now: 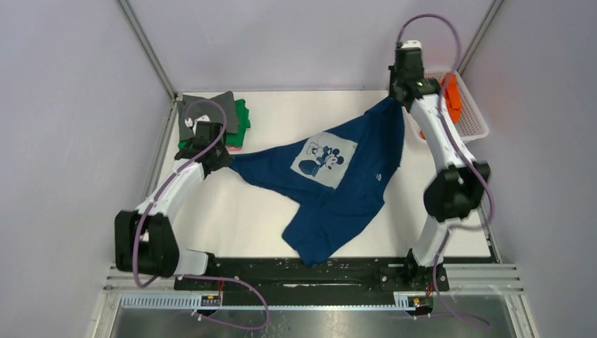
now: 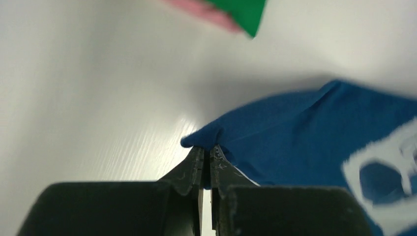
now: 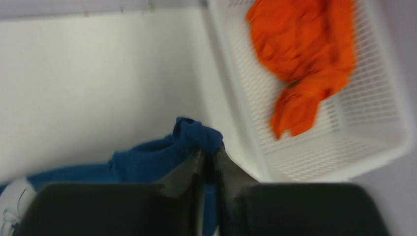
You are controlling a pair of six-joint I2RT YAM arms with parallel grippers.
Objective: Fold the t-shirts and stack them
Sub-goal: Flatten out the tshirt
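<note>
**Dark blue tee strung between both hands, 9 o'clock to 1 o'clock**

We log the left hand (image 2: 206, 150) clamped shut on one corner of the dark blue t-shirt (image 1: 338, 179) at 9 o'clock on the bench (image 1: 239, 218). The right hand (image 3: 209, 152) is opening slightly on another corner at 1 o'clock. The taut edge between them sets the long axis, and the slack cloth drapes toward 6 o'clock. The folded stack (image 1: 211, 113) lies at 10 o'clock, just beside the left hand, so we judge that arm the nearer one for stacking. The orange t-shirt (image 3: 300, 54) lies in the basket (image 3: 373, 142) at 2 o'clock. The print panel (image 1: 324, 160) shows a cartoon mouse, and we can read no writing on it.
</note>
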